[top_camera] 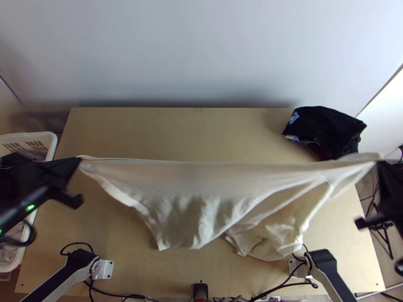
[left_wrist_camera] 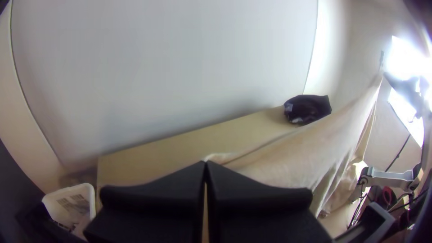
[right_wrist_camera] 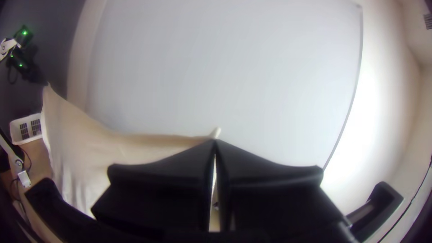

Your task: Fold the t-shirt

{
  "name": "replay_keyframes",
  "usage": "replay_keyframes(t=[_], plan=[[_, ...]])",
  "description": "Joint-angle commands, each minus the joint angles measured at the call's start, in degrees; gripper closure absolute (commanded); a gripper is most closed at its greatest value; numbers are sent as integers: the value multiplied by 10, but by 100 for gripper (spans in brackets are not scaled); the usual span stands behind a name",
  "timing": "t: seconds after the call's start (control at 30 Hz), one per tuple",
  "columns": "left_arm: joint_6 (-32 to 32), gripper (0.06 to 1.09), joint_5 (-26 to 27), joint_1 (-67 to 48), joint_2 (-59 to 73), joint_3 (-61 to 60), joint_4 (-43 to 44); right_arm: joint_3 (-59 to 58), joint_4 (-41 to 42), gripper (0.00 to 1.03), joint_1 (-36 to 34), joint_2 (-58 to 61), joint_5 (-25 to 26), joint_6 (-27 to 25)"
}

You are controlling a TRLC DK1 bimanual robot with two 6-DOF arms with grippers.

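Observation:
The cream t-shirt (top_camera: 201, 186) is stretched wide above the table between both grippers, its top edge nearly straight and its lower part hanging in loose folds. At the left, my left gripper (top_camera: 78, 160) is shut on one end of it; my right gripper (top_camera: 382, 162) pinches the opposite end beyond the table's right edge. In the left wrist view the shirt (left_wrist_camera: 310, 148) runs off from the closed left gripper (left_wrist_camera: 205, 164). The right wrist view has the cloth (right_wrist_camera: 117, 148) at the closed tips of the right gripper (right_wrist_camera: 215, 141).
A dark folded garment (top_camera: 325, 128) lies at the table's far right corner. A white plastic basket (top_camera: 50, 141) stands beyond the left edge. The table (top_camera: 151, 128) shows bare wood along its far side. Cables (top_camera: 121, 294) run along the near edge.

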Motion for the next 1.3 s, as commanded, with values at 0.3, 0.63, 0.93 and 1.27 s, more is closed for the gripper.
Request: replay_keyframes(t=[0.3,0.63,0.93,1.27], plan=[[22,105,5,23,70,-146,211,-87,92,100,33,160,-2,1],[28,105,5,80,191,-157,366,-83,178,100,49,301,1,0],[45,105,4,105,324,-154,475,-60,256,100,48,434,3,-3],[53,105,1,132,463,-108,550,20,309,100,39,614,3,-5]])
